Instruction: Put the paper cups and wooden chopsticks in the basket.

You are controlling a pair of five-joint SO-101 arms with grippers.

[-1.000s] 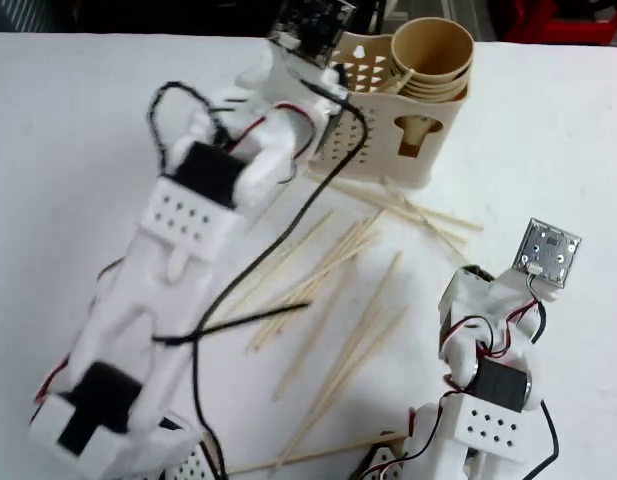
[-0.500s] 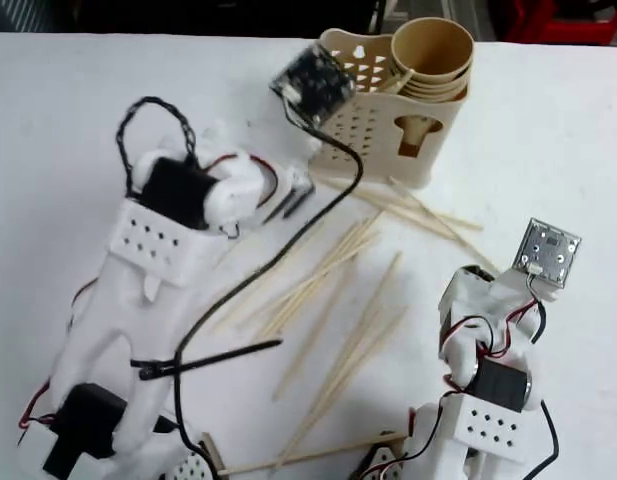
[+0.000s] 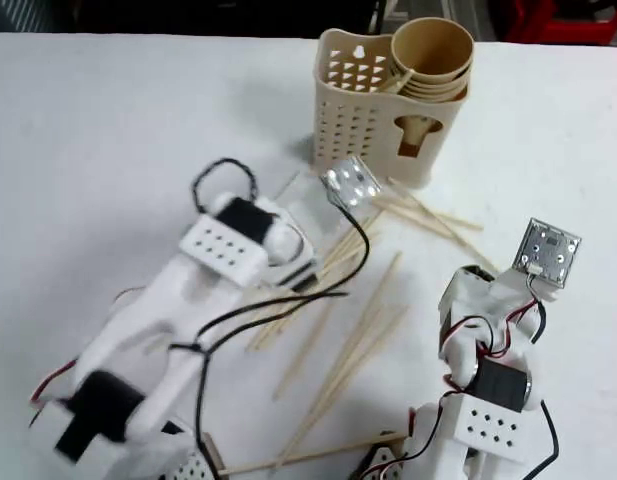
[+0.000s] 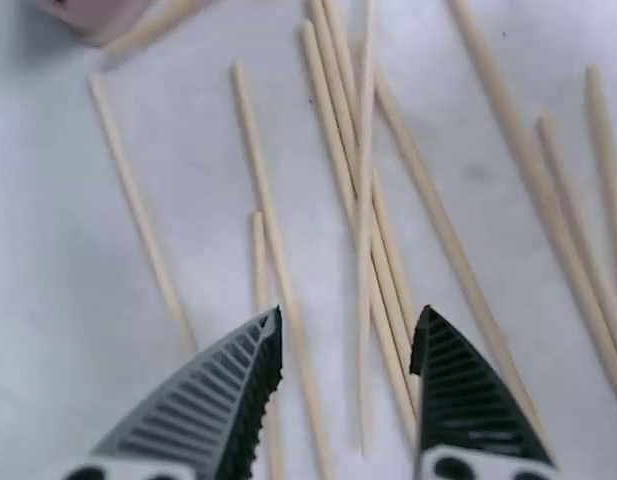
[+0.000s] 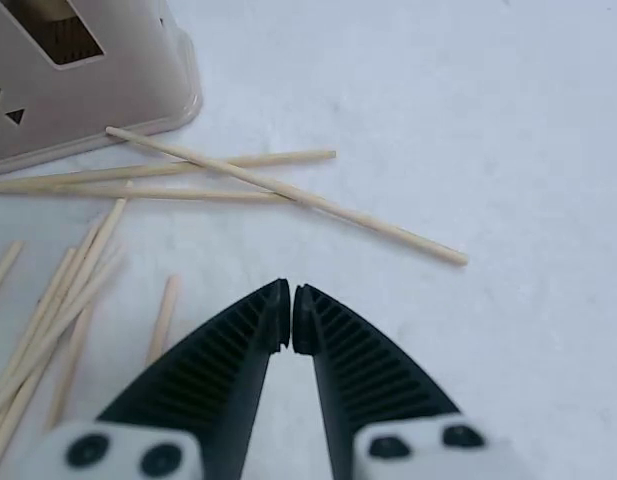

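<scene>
Seen from above, a white table (image 3: 108,120) fronts a dark room; stacked paper cups (image 3: 433,50) stand upright in the basket (image 3: 353,110), with chopsticks (image 3: 360,300) strewn nearby, mostly slanting toward it. From the left wrist, the left arm's jaws gape wide over parallel chopsticks. From the right wrist, the right arm's jaws are pressed together, empty.

The white left arm (image 3: 223,255) pulls back from the beige perforated plastic basket (image 3: 353,120) near the white table's (image 3: 88,120) far edge. It sinks low over the scattered pale wooden chopsticks (image 4: 366,200), and its black-fingered left gripper (image 4: 350,318) now hangs spread above them.

Scattered chopsticks (image 3: 360,300) clutter the table (image 3: 88,120) in front of the basket (image 3: 353,120)
</scene>
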